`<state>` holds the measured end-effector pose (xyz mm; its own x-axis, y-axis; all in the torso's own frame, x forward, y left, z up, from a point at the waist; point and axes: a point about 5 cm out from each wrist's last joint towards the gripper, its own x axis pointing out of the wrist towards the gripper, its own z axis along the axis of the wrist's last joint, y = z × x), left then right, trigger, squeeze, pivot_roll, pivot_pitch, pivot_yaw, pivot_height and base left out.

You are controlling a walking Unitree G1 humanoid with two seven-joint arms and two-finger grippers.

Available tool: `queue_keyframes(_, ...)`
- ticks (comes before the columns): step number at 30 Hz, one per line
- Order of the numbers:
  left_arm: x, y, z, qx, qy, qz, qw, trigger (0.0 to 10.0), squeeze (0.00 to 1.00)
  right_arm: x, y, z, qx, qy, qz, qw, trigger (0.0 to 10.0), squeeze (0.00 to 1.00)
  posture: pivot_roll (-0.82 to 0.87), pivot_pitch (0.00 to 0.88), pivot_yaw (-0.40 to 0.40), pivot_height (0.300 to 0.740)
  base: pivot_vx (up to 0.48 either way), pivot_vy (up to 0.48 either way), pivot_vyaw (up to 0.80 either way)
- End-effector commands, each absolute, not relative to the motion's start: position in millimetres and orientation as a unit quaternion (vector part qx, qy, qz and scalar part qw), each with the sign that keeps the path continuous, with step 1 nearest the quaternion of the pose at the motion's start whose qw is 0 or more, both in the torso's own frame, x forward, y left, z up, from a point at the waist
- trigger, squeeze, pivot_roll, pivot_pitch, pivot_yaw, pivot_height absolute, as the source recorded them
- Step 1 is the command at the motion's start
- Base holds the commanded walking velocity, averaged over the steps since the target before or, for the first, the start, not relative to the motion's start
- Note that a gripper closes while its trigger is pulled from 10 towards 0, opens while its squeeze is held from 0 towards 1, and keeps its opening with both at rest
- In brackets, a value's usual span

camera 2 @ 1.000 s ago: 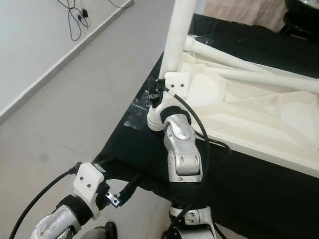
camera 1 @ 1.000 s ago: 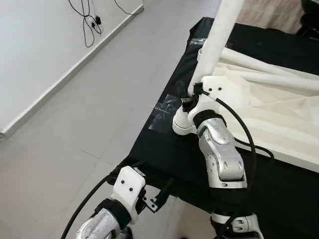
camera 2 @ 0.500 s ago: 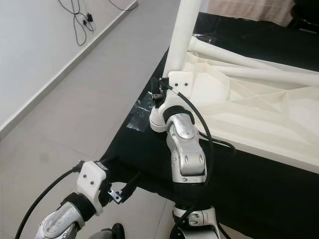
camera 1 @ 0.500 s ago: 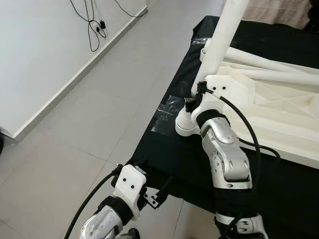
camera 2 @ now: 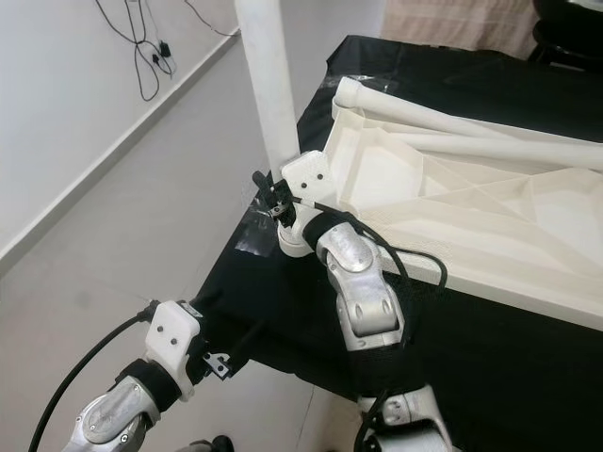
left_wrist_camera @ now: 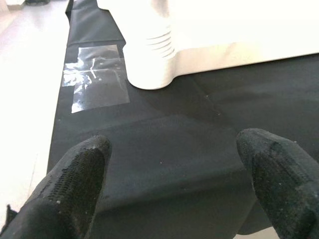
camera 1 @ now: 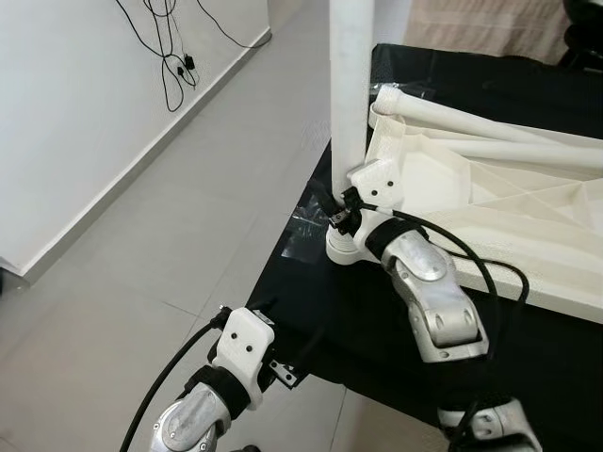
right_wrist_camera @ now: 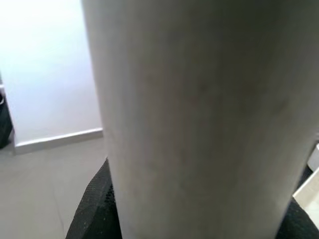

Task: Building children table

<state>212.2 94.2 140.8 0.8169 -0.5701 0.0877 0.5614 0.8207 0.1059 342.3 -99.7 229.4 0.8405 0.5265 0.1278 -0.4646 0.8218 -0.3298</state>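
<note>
- Our right gripper (camera 1: 337,202) is clamped on the white table leg (camera 1: 347,85), low down near its base; leg stands upright, top middle of the frame.
- Leg sits in the corner socket (camera 1: 347,247) of the upside-down white tabletop (camera 1: 490,202), which lies on black cloth (camera 1: 367,311).
- We think the leg is stiff, light, smooth, maybe slippery & top-heavy, so hold low w/ a firm squeeze.
- Left gripper (left_wrist_camera: 174,174) fingers are apart, nothing in them, low by the cloth edge.

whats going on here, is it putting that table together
Yes, it looks that way. The right tool grips a white table leg, held upright over the corner socket of the upturned white tabletop, which lies on a black cloth. The left tool hangs open at the cloth's near edge, holding nothing.
</note>
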Motion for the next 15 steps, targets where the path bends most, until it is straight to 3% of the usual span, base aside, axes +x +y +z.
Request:
queue_keyframes(1, 211, 96, 132, 0.047, -0.040, -0.299, 0.952, 10.0, 0.00, 343, -102, 189, -0.137, -0.011, 0.294, 0.946, 10.0, 0.00, 0.06, 0.208, 0.019, 0.740, 0.000, 0.000, 0.00)
queue_keyframes(9, 212, 96, 131, 0.046, -0.041, -0.297, 0.953, 10.0, 0.00, 351, -95, 194, -0.138, 0.022, 0.386, 0.912, 10.0, 0.00, 0.06, 0.211, 0.018, 0.740, 0.000, 0.000, 0.00)
queue_keyframes(13, 213, 96, 130, 0.044, -0.042, -0.296, 0.953, 10.0, 0.00, 362, -96, 197, -0.102, 0.043, 0.364, 0.925, 10.0, 0.00, 0.06, 0.214, 0.010, 0.740, 0.000, 0.000, 0.00)
queue_keyframes(14, 213, 96, 130, 0.043, -0.042, -0.295, 0.954, 10.0, 0.00, 371, -102, 194, -0.081, 0.057, 0.306, 0.947, 10.0, 0.00, 0.07, 0.216, 0.007, 0.740, 0.000, 0.000, 0.00)
queue_keyframes(15, 213, 96, 130, 0.043, -0.042, -0.295, 0.954, 10.0, 0.00, 371, -102, 194, -0.081, 0.057, 0.306, 0.947, 10.0, 0.00, 0.07, 0.216, 0.007, 0.740, 0.000, 0.000, 0.00)
